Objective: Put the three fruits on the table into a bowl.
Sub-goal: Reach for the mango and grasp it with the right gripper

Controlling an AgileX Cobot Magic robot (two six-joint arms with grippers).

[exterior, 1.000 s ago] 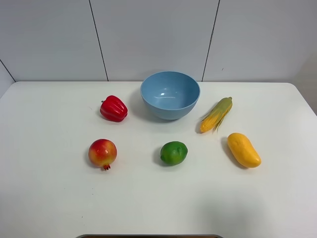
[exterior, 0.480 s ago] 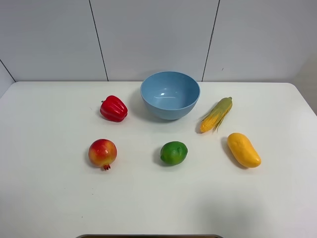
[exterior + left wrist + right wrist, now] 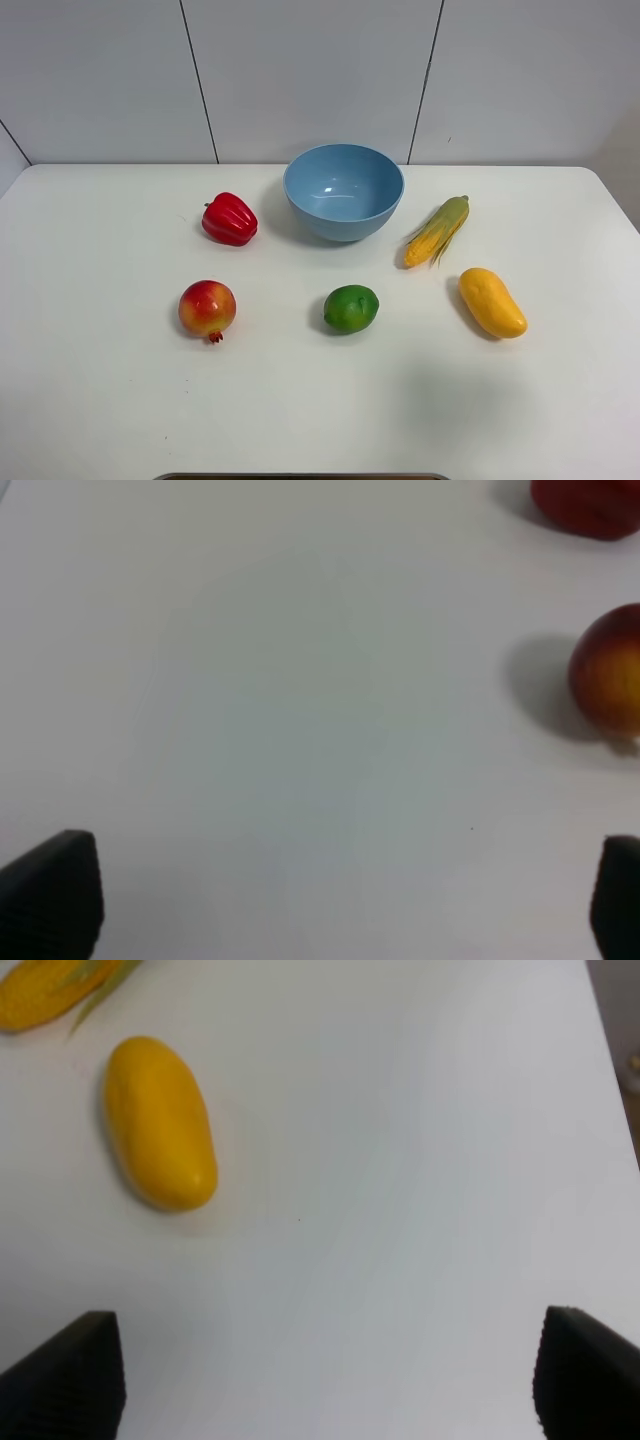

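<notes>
Left hand (image 3: 325, 900): spread wide, empty; pomegranate (image 3: 610, 675) ahead, apart. Right hand (image 3: 325, 1375): also spread, empty; mango (image 3: 160, 1123) ahead, apart. Lime (image 3: 351, 308) on bench (image 3: 100, 400) between those two fruits. Bowl (image 3: 300, 168) farther back, all fruits outside.

Shiny smooth light blue bowl (image 3: 345, 229) that looks like plastic, shiny smooth green lime (image 3: 351, 308), smooth yellow mango (image 3: 492, 302) with a soft shine, smooth red-and-yellow pomegranate (image 3: 207, 308), shiny red pepper (image 3: 229, 219), rough-looking corn (image 3: 436, 231), smooth dull white table (image 3: 300, 400)
</notes>
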